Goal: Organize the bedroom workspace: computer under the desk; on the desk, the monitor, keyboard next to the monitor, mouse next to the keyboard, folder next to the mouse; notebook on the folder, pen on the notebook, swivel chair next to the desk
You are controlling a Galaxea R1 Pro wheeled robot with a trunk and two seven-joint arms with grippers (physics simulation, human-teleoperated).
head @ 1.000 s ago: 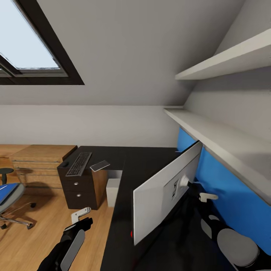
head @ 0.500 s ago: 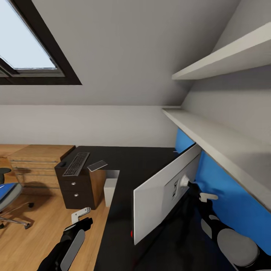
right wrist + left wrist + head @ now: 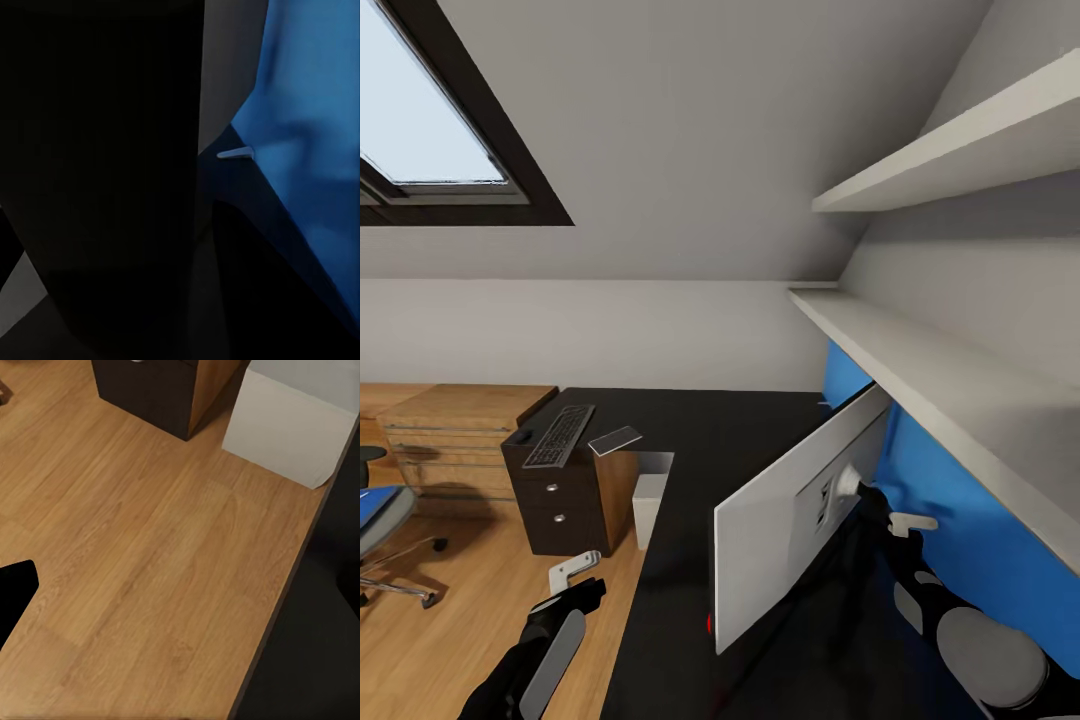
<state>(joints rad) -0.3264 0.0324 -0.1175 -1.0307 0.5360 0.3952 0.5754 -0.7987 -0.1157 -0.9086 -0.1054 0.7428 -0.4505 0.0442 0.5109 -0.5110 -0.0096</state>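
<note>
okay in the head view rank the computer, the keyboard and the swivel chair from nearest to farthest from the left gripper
From the left gripper:
1. Computer, just ahead under the desk.
2. Keyboard, farther ahead on the drawer end of the desk.
3. Swivel chair, far off to the left on the floor.

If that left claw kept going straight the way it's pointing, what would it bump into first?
Most likely the wooden floor. The left wrist view looks along the left gripper onto bare boards, with the computer and the desk off to the sides. Depth is hard to judge.
</note>
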